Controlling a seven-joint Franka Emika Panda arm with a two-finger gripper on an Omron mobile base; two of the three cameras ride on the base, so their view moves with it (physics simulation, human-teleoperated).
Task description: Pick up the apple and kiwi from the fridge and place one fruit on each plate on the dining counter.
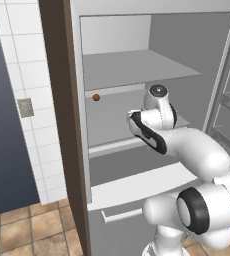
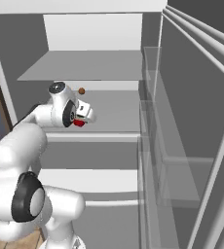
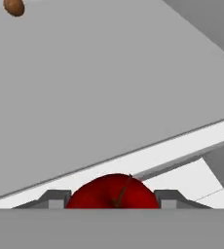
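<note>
Between the gripper [image 3: 112,202] fingertips [image 3: 55,198] sits the apple [image 3: 112,192], red and glossy, stem side toward the camera in the hand view; both dark tips press its flanks, so the gripper is clenched on it. Right base view shows the same: a red patch of apple [image 2: 78,123] tucked under the white hand [image 2: 84,113], raised clear of the shelf below.

Beneath and ahead of the gripper runs a flat grey shelf [image 3: 109,82] of the fridge [image 1: 152,30], its pale front lip slanting across the hand view just beyond the apple. Beyond the gripper, further back on that shelf, lies a small dull orange-brown ball [image 2: 82,91], well apart from the apple; left base view places the ball [image 1: 96,97] off to the gripper's left.

Below the gripper, a lower white shelf edge and a drawer front with bar handle [image 1: 121,215]. Arm [image 1: 197,150] reaches in from the open front, wrist bent toward the middle shelf.
</note>
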